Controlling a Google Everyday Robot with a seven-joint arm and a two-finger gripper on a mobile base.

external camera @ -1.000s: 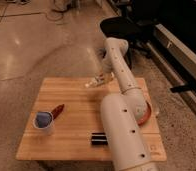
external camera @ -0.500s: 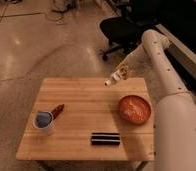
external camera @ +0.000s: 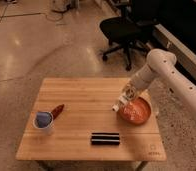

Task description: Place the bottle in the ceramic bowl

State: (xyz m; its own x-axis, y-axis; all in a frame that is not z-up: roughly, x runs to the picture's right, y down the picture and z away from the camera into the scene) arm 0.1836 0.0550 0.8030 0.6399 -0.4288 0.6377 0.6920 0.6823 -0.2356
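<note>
The orange-red ceramic bowl sits on the right side of the wooden table. My gripper hangs high above the bowl's left rim, at the end of the white arm that reaches in from the right. It is shut on the small whitish bottle, which slants down to the left, its white cap end high over the table beside the bowl's rim.
A white cup with blue contents and a red item stand at the table's left. A black rectangular bar lies near the front edge. A black office chair stands behind the table.
The arm has swung from the table's far edge toward the front, carrying the bottle to the bowl's left rim. The bowl, cup and bar have not moved.
</note>
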